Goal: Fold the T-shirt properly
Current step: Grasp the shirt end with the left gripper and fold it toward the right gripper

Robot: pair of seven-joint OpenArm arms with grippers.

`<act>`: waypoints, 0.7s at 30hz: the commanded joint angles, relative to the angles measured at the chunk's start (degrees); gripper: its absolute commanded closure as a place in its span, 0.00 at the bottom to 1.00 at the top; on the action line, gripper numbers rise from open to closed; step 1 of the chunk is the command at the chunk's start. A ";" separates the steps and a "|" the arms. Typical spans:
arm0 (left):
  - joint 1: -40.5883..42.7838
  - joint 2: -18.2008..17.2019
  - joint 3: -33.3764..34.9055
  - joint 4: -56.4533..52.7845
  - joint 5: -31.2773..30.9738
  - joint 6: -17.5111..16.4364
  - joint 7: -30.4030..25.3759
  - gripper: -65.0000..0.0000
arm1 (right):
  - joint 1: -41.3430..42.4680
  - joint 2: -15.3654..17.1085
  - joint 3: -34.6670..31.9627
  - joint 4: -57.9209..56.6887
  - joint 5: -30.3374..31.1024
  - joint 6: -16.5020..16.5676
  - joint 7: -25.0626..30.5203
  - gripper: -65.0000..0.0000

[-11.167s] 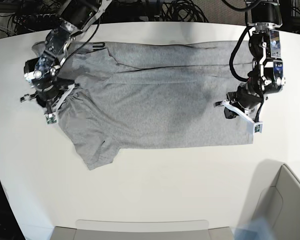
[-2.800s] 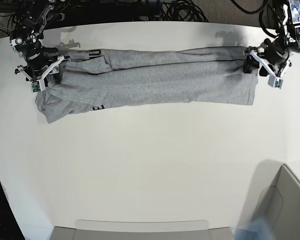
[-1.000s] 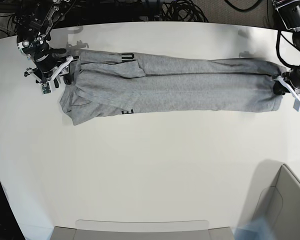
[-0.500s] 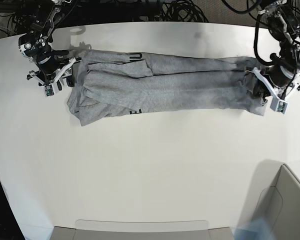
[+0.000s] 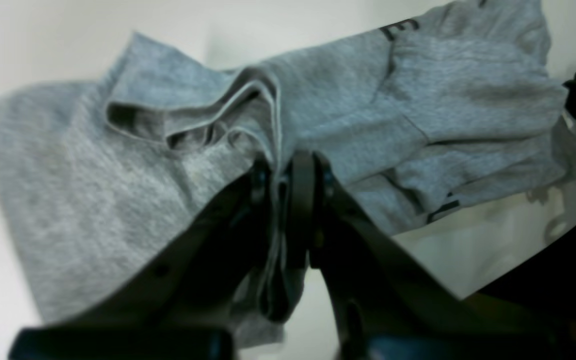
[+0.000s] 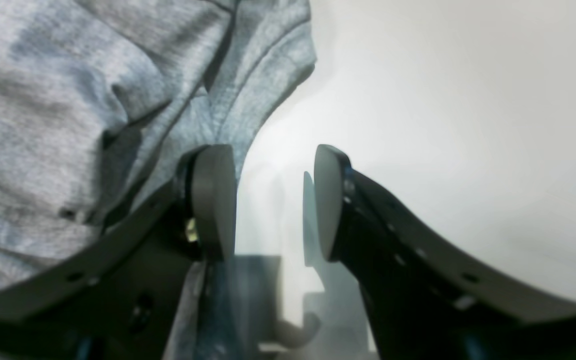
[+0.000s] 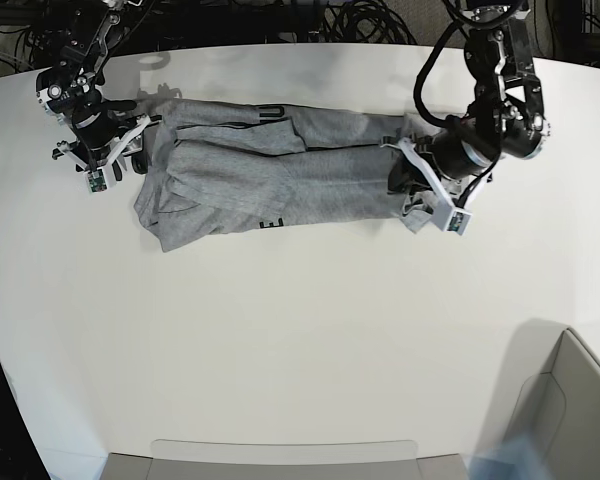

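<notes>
The heather-grey T-shirt lies as a long folded strip across the far part of the white table. Bits of black lettering show at its edges. My left gripper is at the strip's right end, shut on a bunched fold of the T-shirt. In the left wrist view the left gripper pinches the cloth between its fingers. My right gripper stands open at the left end, beside the sleeve. In the right wrist view the right gripper holds nothing, and the T-shirt lies just outside its left finger.
A grey bin stands at the near right corner. A flat grey tray edge runs along the near side. Dark cables lie beyond the table's far edge.
My left gripper has carried its end of the T-shirt leftward in the base view, shortening the strip. The right gripper has stayed open in about the same place.
</notes>
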State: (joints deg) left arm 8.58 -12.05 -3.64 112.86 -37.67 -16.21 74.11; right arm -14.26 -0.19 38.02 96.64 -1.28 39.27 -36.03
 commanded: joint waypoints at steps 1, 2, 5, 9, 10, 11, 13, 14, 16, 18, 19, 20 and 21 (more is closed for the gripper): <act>-0.62 -0.30 0.78 0.59 -0.88 0.69 -2.06 1.00 | 0.42 0.58 0.09 1.07 0.88 0.73 1.26 0.60; -0.62 -0.30 1.66 0.15 -0.88 1.22 -2.68 1.00 | 0.42 0.58 0.09 1.07 0.88 0.73 1.26 0.60; -0.62 -0.30 3.68 -2.22 -0.88 1.66 -4.26 1.00 | 0.33 0.58 0.09 1.07 0.88 0.73 1.26 0.60; -0.71 -0.30 4.65 -4.68 -0.88 2.98 -5.49 1.00 | 0.33 0.58 0.09 1.07 0.88 0.73 1.26 0.60; -0.71 -0.21 4.65 -4.68 -0.97 4.21 -5.40 1.00 | 0.33 0.58 0.09 1.07 0.88 0.73 1.26 0.60; -0.71 -0.21 4.65 -4.68 -1.23 5.44 -5.23 0.97 | 0.33 0.58 0.09 1.07 0.88 0.73 1.26 0.60; -0.71 -0.21 4.65 -4.51 -1.41 7.28 -5.31 0.82 | 0.42 0.58 0.09 1.07 0.88 0.73 1.26 0.60; -0.71 0.23 4.65 -4.42 -1.41 7.81 -5.31 0.77 | 0.50 0.58 0.09 1.07 0.88 0.73 1.26 0.60; -0.71 1.90 4.56 -4.07 -1.41 8.60 -5.14 0.66 | 0.59 0.58 0.09 0.81 0.88 0.73 1.26 0.60; -0.71 3.39 4.65 -3.01 -1.41 8.60 -5.14 0.63 | 0.59 0.58 0.00 0.81 0.88 0.73 1.26 0.60; -0.71 4.19 4.65 -2.75 -1.41 8.60 -5.14 0.63 | 0.59 0.49 0.00 0.81 0.88 0.73 1.26 0.60; -0.89 5.15 4.65 -2.40 -1.41 8.60 -5.14 0.63 | 0.59 0.41 -0.09 0.81 0.88 0.73 1.26 0.60; -1.33 5.86 4.65 -2.05 -1.41 8.60 -5.14 0.63 | 0.59 0.41 -0.79 0.81 0.88 0.73 1.26 0.60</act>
State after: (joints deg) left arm 8.08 -6.00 1.02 109.58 -38.02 -7.68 69.97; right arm -14.28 -0.16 37.34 96.64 -1.34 39.24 -36.05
